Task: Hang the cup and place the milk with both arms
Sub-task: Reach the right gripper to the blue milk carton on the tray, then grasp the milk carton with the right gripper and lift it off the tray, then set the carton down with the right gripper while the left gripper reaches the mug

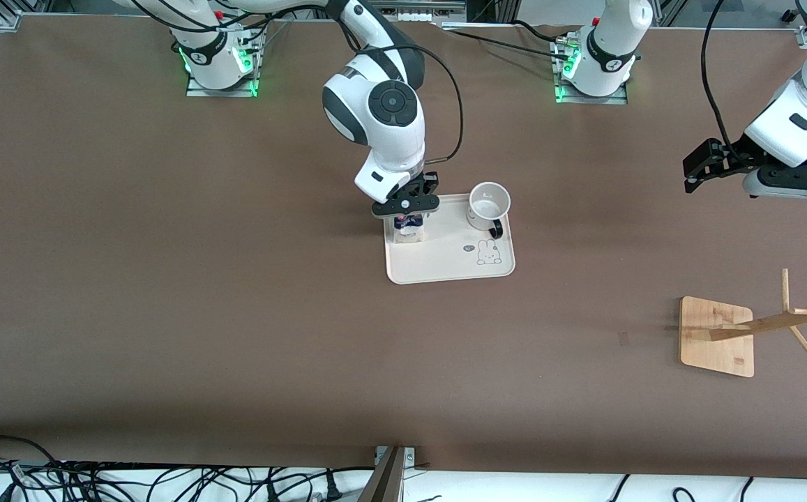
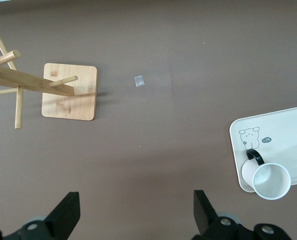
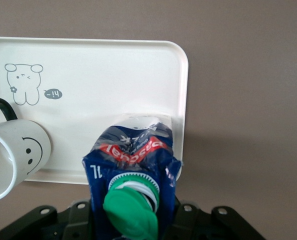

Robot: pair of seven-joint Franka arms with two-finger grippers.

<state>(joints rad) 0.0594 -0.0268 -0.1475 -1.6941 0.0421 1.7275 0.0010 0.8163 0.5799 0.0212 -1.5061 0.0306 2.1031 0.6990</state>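
Note:
The milk [image 1: 409, 226] is a dark-blue and white carton with a green cap, standing on the cream tray [image 1: 445, 268] at the corner toward the right arm's end. My right gripper [image 1: 406, 211] is down over it and shut on the milk [image 3: 131, 165] near its top. The cup [image 1: 489, 204], white with a black handle and a smiley face [image 3: 29, 150], stands upright on the same tray toward the left arm's end. My left gripper [image 1: 693, 170] hangs open and empty in the air over bare table, between the tray and the rack, its fingers [image 2: 68, 212] wide apart.
A wooden cup rack [image 1: 717, 336] with slanted pegs stands on a square base toward the left arm's end, nearer the front camera than the tray. A small pale mark [image 2: 139, 81] lies on the brown table beside it. Cables run along the front edge.

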